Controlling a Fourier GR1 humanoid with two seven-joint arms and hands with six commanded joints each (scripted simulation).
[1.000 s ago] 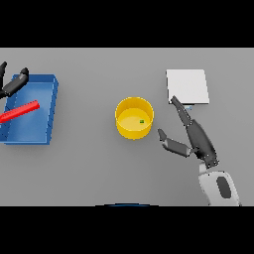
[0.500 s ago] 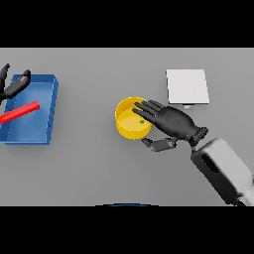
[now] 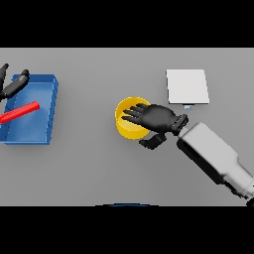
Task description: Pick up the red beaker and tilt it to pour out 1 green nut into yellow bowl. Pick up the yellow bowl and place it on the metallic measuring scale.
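Your right hand (image 3: 156, 119) sits over the right half of the round yellow bowl (image 3: 125, 124), fingers stretched out flat across its opening and thumb dropped below the near right rim; nothing is gripped, so count the hand as released. The hand covers most of the bowl's inside, so you cannot tell from here whether a green nut lies in it. The bowl stands on the grey table (image 3: 99, 168) around the middle of the scene. The flat, square, pale metallic measuring scale (image 3: 187, 86) lies to the far right of the bowl, apart from it. At the left edge, your left hand (image 3: 14, 85) shows above the far left corner of the blue rectangular tray (image 3: 48, 111), fingers loosely spread. The red beaker (image 3: 19, 112) lies on its side inside that tray.
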